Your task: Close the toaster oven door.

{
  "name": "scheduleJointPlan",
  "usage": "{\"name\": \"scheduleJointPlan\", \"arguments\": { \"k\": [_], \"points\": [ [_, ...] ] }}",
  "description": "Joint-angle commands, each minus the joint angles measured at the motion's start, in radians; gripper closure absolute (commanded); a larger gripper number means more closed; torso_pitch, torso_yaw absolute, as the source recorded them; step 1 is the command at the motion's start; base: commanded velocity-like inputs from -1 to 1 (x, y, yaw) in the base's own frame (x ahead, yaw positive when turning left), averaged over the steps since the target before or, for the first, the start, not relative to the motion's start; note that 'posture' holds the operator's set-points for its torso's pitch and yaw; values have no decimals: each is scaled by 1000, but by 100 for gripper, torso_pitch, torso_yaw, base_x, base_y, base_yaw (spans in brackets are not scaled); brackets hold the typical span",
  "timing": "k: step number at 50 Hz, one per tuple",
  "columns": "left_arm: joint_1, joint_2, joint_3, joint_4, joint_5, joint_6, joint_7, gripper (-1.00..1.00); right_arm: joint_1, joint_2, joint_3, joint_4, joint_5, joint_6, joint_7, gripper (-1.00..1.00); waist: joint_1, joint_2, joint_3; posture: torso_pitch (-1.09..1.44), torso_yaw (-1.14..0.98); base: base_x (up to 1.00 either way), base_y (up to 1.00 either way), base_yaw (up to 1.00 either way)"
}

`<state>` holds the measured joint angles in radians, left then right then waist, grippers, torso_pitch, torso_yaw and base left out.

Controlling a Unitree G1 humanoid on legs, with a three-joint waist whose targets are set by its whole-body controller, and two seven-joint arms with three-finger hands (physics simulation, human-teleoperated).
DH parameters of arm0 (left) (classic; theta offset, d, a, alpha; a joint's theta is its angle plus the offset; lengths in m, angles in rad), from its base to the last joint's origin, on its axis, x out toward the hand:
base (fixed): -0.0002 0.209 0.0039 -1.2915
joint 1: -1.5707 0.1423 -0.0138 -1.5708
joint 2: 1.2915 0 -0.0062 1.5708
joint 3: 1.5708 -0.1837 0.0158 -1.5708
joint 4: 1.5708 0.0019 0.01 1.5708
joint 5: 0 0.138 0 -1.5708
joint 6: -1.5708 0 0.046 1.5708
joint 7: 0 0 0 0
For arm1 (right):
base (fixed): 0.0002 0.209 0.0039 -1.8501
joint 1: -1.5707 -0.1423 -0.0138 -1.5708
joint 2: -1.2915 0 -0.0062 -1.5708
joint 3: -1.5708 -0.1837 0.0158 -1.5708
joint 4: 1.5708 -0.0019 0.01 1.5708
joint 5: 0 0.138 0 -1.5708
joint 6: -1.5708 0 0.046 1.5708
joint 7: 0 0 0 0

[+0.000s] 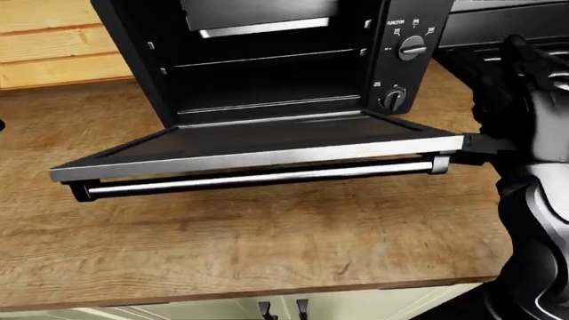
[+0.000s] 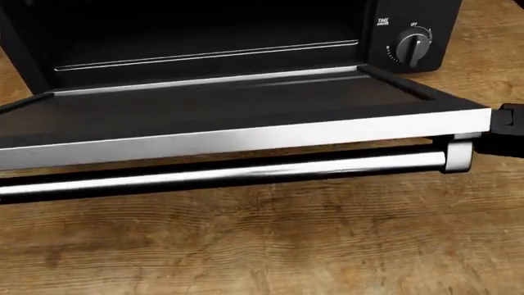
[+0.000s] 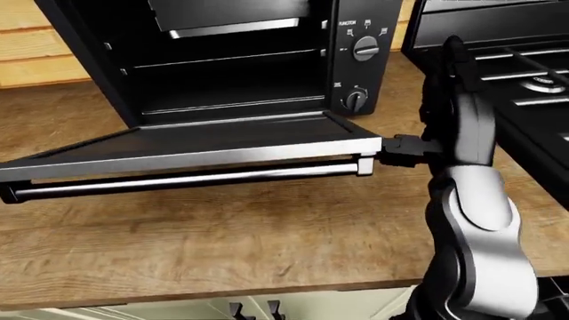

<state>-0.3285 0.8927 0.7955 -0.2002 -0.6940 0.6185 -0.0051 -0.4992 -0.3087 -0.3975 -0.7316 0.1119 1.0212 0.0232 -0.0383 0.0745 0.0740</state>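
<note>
The black toaster oven (image 1: 267,60) stands on a wooden counter (image 1: 267,233). Its door (image 1: 267,143) hangs open, lying nearly flat toward me, with a silver front edge and a silver handle bar (image 1: 258,179) under it. My right hand (image 3: 405,150) stands upright at the door's right end. Its black fingertips (image 2: 508,129) touch the door's right corner, beside the handle's bracket, and do not close round it. The oven's inside shows a rack and a raised tray. My left hand is in none of the views.
Two control knobs (image 1: 411,48) sit on the oven's right panel. A black stove (image 3: 525,80) lies to the right of my arm. Wood panelling (image 1: 45,40) is at the upper left. The counter's near edge and cabinet handles (image 1: 283,308) show at the bottom.
</note>
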Motion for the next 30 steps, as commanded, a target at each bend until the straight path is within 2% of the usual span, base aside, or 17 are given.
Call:
{"name": "scheduleJointPlan", "arguments": {
  "k": [1,10,30],
  "points": [
    [-11,23,22,-21,3,-30,0,-100,-39,2,75,-92,102,-75,-33,-100,11,-14,-29,0,0,0,0,0],
    [-10,26,27,-11,7,-35,-4,-100,-69,0,87,-72,151,-97,-180,-100,8,-8,-26,0,0,0,0,0],
    [8,38,41,33,63,-59,-25,-100,-112,2,102,-55,201,-89,-369,-100,11,-14,-24,0,0,0,0,0]
  ]
}}
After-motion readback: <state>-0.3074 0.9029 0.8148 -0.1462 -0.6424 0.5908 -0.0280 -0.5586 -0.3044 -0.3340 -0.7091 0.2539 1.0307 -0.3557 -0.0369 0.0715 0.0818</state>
